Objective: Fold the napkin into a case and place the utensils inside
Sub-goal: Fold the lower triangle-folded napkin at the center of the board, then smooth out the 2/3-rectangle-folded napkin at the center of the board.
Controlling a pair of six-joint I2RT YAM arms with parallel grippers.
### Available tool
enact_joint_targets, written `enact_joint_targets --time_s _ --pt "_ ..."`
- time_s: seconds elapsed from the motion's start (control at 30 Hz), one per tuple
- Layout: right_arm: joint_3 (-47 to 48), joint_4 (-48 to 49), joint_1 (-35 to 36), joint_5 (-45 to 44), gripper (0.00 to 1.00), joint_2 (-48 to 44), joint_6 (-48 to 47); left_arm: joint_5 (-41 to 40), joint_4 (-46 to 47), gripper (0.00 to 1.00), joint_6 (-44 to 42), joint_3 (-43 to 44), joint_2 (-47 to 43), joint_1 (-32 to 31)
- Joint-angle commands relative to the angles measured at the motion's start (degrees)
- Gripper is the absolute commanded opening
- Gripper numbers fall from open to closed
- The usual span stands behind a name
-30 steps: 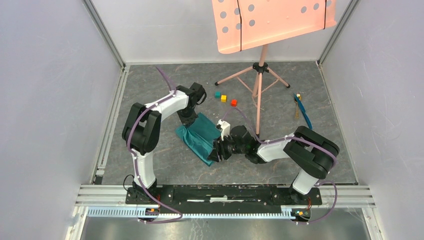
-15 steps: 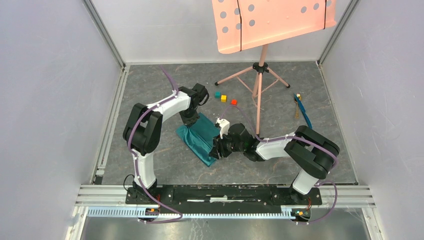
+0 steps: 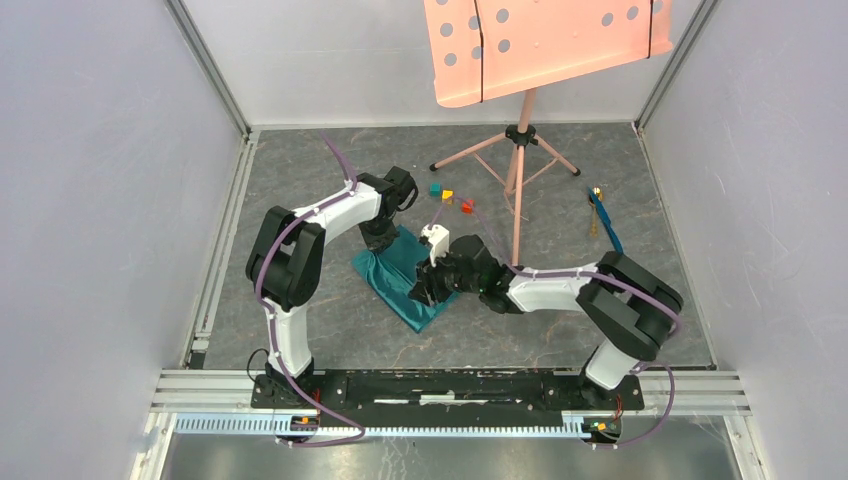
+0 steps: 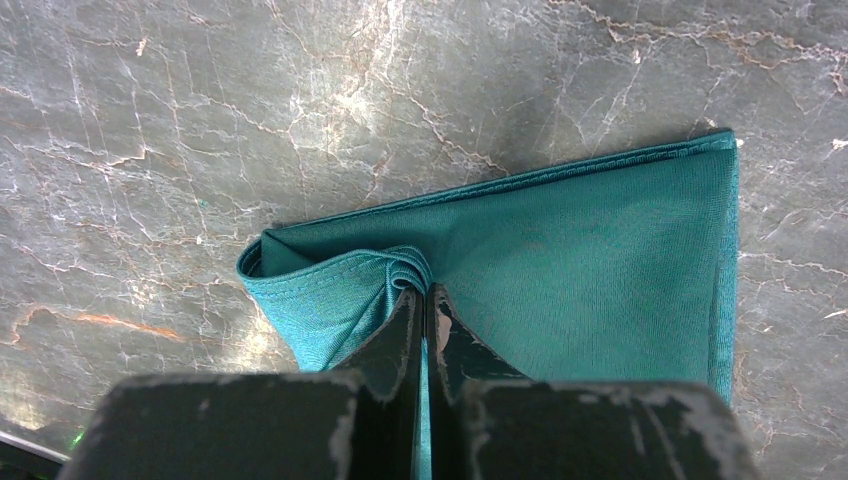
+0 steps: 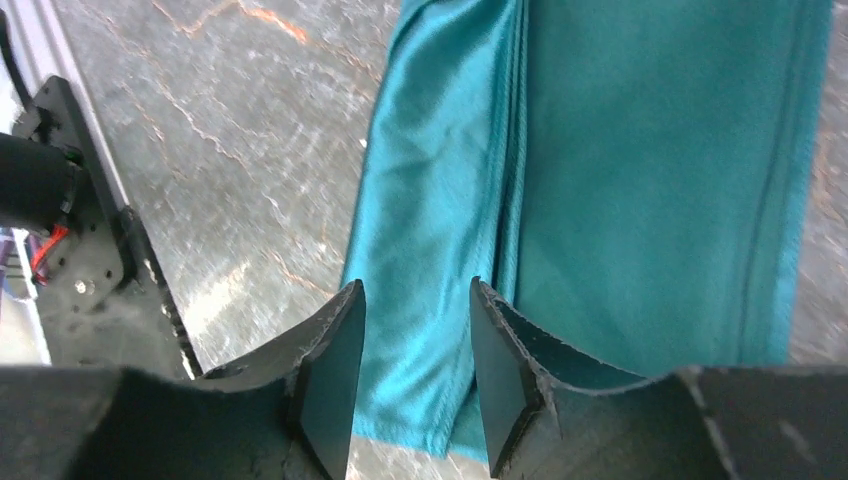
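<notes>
Top: napkin [image 3: 395, 285], folded strip on bench [image 3: 560, 320], long axis far-left to near-right; left end effector [image 3: 383, 240] at far end, right end effector [image 3: 420, 293] over near end.
Left wrist: pinching bunched fold.
Right wrist: spread above layered edge.

— Seen from above, the right gripper [image 3: 420, 290] covers part of the napkin [image 3: 392, 278]; its fingertips can't be made out.
— Ahead of its fingers, the cloth is cut off at the wrist view's top edge and blurs rightward. The utensils [image 3: 603, 222] are too small to tell apart.
</notes>
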State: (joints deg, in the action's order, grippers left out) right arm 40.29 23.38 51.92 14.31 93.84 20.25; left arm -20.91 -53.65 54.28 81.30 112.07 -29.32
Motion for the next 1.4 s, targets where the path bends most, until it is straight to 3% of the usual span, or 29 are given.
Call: enact_joint_targets --time_s 0.0,0.17,0.33,0.43,0.53,0.63,0.77,0.83,0.87,0.9,1.0,1.07,1.17,1.37 --pt "3.0 9.46 0.29 5.08 0.42 5.37 3.04 -1.46 0.81 0.02 -0.74 0.92 -0.08 0.35" --pt "3.01 12.22 0.28 4.41 0.18 9.25 3.68 -1.83 1.65 0.02 -0.71 0.34 -1.34 0.4" --pt "0.56 12.39 0.31 0.14 0.05 11.5 4.17 -0.43 1.79 0.07 -1.91 0.95 -1.89 0.51" --pt "-0.49 11.96 0.29 -1.44 0.03 12.49 4.37 2.42 2.16 0.29 -4.04 1.66 -2.85 0.77" --pt "-0.96 12.0 0.31 -1.44 0.02 13.0 4.67 4.62 3.09 0.6 -7.22 1.93 -6.5 1.14" --pt "-0.66 11.26 0.25 -1.72 0.01 12.94 4.22 6.11 3.62 0.75 -10.38 2.19 -12.17 1.82" --pt "-0.01 10.51 0.25 -1.58 0.01 12.76 4.06 11.79 5.77 0.79 -14.58 -1.42 -20.05 6.26" --pt "0.21 10.16 0.21 -1.48 0.01 12.55 3.98 20.11 12.76 0.78 -16.53 -8.49 -25.02 11.24" --pt "0.22 10.12 0.23 -1.4 0.01 12.5 3.93 27.64 17.36 0.73 -17.17 -13.25 -26.8 14.2" --pt "0.31 10.11 0.24 -1.44 0.01 12.42 3.95 34.38 22.86 0.65 -17.14 -17.15 -28.47 17.23" --pt "0.74 9.68 0.22 -1.21 0.01 12.41 3.68 50.79 40.7 0.28 -13.29 -28.92 -28.84 22.62" --pt "1.07 9.47 0.19 -0.94 0.01 12.42 3.49 56.42 50.87 0.18 -10.28 -33.98 -26.51 24.69" --pt "1.55 8.56 0.2 -0.87 0.0 12.41 2.84 58.33 61.42 0.09 -7.62 -38.98 -23.77 25.68" --pt "1.63 8.42 0.19 -0.57 0.0 12.65 2.55 55.43 70.8 0.08 -5.42 -44.15 -19.03 25.85"
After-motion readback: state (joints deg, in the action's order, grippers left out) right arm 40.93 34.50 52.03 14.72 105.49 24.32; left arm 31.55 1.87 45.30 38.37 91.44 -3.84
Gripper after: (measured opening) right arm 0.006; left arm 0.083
